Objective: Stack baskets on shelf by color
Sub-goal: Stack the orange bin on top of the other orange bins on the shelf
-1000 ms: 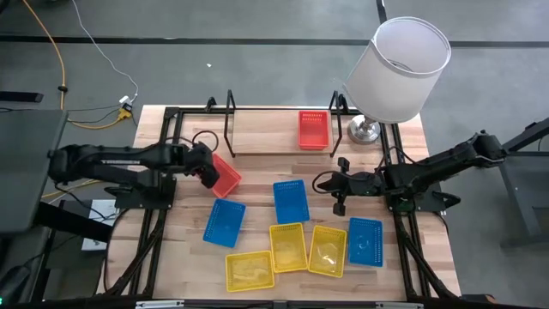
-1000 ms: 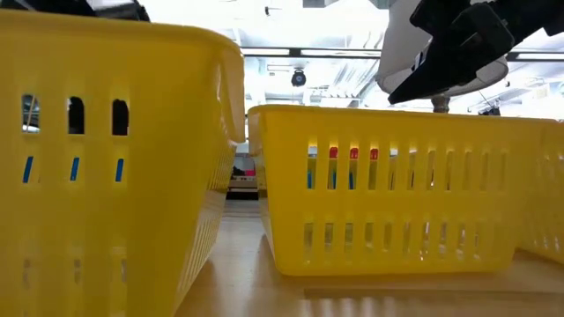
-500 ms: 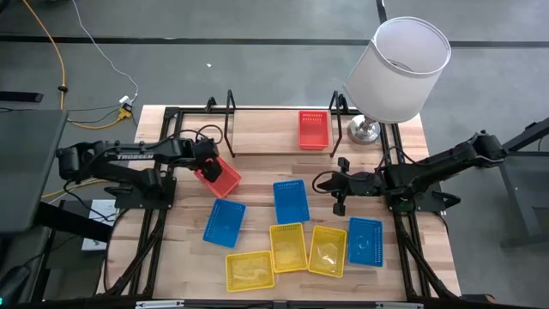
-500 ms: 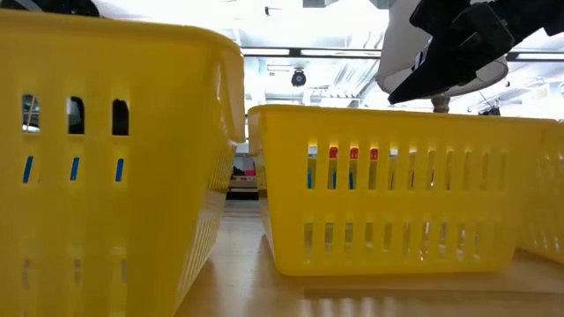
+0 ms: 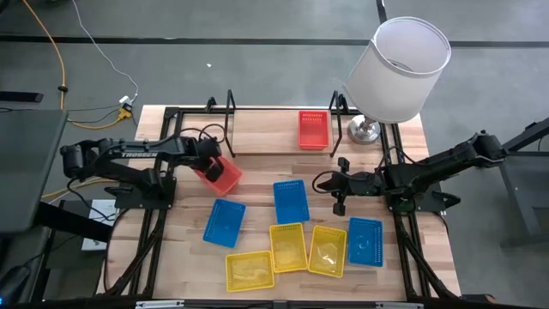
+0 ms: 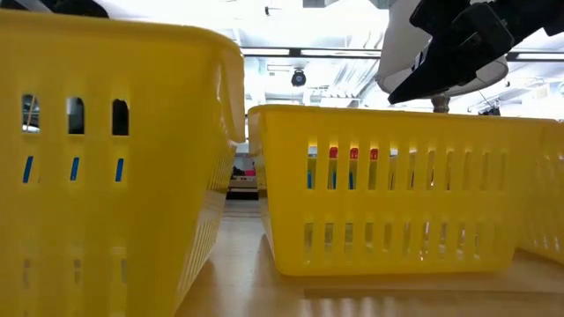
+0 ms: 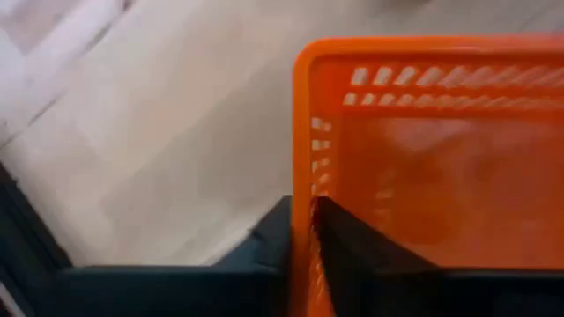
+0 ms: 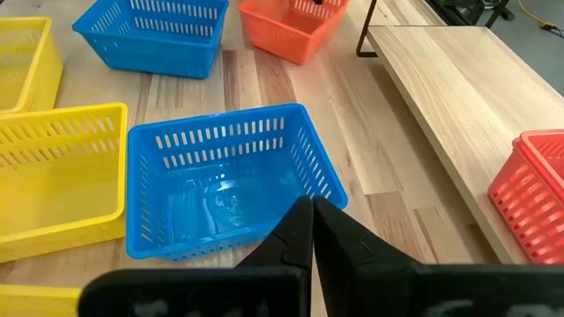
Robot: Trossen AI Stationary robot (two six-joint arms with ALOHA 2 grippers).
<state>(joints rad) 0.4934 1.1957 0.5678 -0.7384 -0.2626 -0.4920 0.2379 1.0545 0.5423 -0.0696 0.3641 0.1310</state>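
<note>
My left gripper (image 5: 208, 163) is shut on a red basket (image 5: 223, 177) at the table's left, in front of the shelf's left end. The shelf (image 5: 266, 130) stands at the far edge, with another red basket (image 5: 314, 129) resting on its right part. Three blue baskets (image 5: 223, 221) (image 5: 291, 200) (image 5: 365, 240) and three yellow baskets (image 5: 250, 269) (image 5: 288, 246) (image 5: 328, 251) rest on the table. My right gripper (image 5: 321, 182) is shut and empty, just right of the middle blue basket (image 8: 211, 185). My left gripper pinches the red basket's short end wall (image 7: 304, 189) near a corner, one finger inside the basket (image 7: 352, 255) and one outside (image 7: 269, 242). The fingers come from the table's left, slanting down. The basket stretches away from the fingers toward the right; whether its bottom touches the table I cannot tell.
A lamp with a white shade (image 5: 399, 69) stands at the far right corner beside the shelf. The shelf's black upright loops (image 5: 230, 112) rise at its ends. Bare wood lies between the shelf and the baskets (image 5: 257, 167).
My left gripper has come down a little and gone slightly toward the far edge, closing on the red basket; the basket has shifted a little with it.
</note>
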